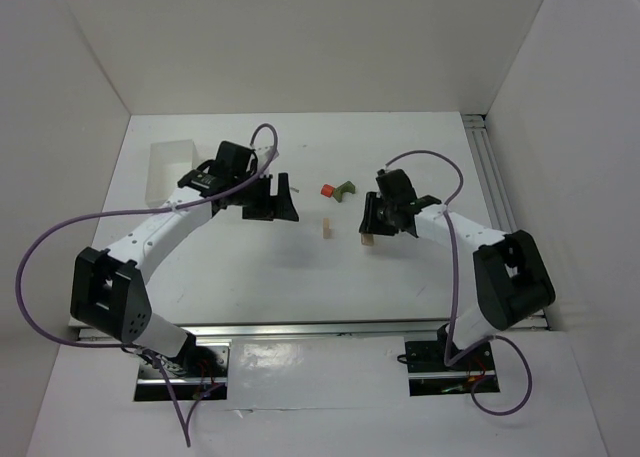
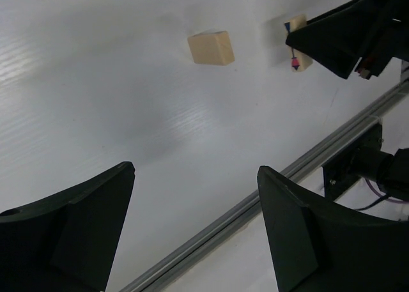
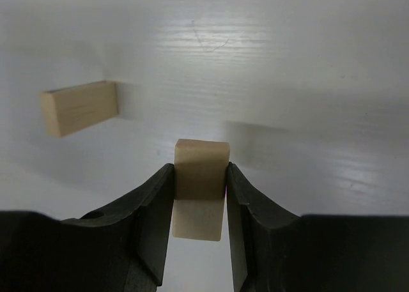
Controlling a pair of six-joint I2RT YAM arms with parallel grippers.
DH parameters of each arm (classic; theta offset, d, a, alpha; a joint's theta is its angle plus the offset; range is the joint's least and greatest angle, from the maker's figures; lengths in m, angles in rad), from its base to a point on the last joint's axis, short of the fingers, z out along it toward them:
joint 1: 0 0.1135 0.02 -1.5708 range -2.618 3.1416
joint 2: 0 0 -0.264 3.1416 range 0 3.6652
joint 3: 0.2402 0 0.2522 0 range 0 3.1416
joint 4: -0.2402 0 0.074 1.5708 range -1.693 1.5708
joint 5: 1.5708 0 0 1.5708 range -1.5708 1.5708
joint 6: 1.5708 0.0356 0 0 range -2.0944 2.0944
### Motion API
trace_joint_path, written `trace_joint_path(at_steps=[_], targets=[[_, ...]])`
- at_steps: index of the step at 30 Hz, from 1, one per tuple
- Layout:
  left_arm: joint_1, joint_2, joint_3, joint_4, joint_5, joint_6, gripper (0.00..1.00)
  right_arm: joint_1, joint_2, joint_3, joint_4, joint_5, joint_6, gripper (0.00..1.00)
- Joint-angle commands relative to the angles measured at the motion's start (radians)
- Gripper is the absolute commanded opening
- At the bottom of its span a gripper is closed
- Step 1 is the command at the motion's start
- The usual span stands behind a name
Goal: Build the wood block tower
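1. Far left: a translucent white rectangular plastic box (image 1: 165, 167) stands on the white table (image 1: 250, 267).
2. Left of centre: the left gripper (image 2: 196, 170) hangs above bare table, just right of the box. Its 2 black fingers (image 2: 83, 222) are spread wide apart with nothing between them.
3. Centre, far side: a small red wooden piece (image 1: 327, 190) lies on the table, with a dark green wooden block (image 1: 346, 188) just beside it on the right.
4. Centre, near side: a pale tan rectangular wooden block (image 2: 211, 48) lies alone on the table, nearer than the red piece and apart from it.
5. Right of centre: the right gripper (image 3: 199, 177) is clamped on a second pale tan wooden block (image 3: 201, 158), 1 finger pressing each side. This block sits to the right of the loose tan block, near it but not touching. Whether its lower end touches the table cannot be told.
6. The tower pieces are all separate, with none resting on another.
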Motion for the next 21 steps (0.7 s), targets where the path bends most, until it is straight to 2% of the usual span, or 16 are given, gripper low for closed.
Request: trace_joint_path(at_steps=[1,6,10,15,17,21], targets=[[-0.011,-0.005,0.066,0.034,0.099,-0.001,0.90,-0.011,-0.133,-0.003,0.098,-0.105,-0.030,0.30],[-0.020,0.035,0.130,0.065,0.256,-0.001,0.90,-0.032,-0.193,0.053,0.126,-0.252,-0.106,0.31],[-0.020,0.125,0.196,0.086,0.310,-0.024,0.90,-0.032,-0.215,0.064,0.149,-0.384,-0.196,0.31],[-0.020,0.292,0.402,0.057,0.537,-0.070,0.90,-0.003,-0.258,0.099,0.095,-0.438,-0.300,0.31],[-0.020,0.366,0.483,0.021,0.579,-0.070,0.90,-0.003,-0.271,0.109,0.068,-0.438,-0.317,0.31],[-0.020,0.449,0.546,0.007,0.654,-0.105,0.88,0.008,-0.282,0.148,0.020,-0.420,-0.351,0.31]])
